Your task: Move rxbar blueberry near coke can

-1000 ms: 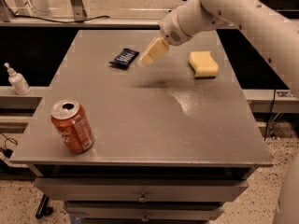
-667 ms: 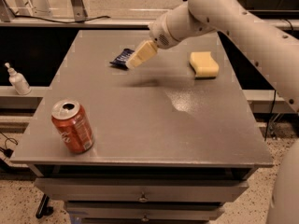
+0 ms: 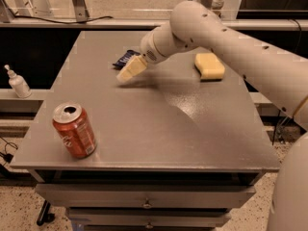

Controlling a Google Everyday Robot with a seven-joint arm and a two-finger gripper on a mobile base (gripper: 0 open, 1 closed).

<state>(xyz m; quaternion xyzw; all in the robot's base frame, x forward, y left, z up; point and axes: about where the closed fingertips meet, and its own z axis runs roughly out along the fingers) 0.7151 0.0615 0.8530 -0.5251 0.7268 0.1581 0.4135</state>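
The rxbar blueberry (image 3: 125,58), a flat dark navy bar, lies at the far left part of the grey table (image 3: 159,124), partly hidden behind my gripper. My gripper (image 3: 126,72) with its pale fingers hangs just in front of the bar, low over the table. The coke can (image 3: 74,131), red-orange with a silver top, stands upright near the table's front left corner, well apart from the bar and the gripper.
A yellow sponge (image 3: 209,65) lies at the far right of the table. A small white pump bottle (image 3: 17,82) stands on a lower shelf to the left. My arm (image 3: 231,42) reaches in from the right over the table.
My gripper has moved left and toward the front, from right of the bar to over and in front of it, now covering part of it. Bar, can and sponge have stayed put.
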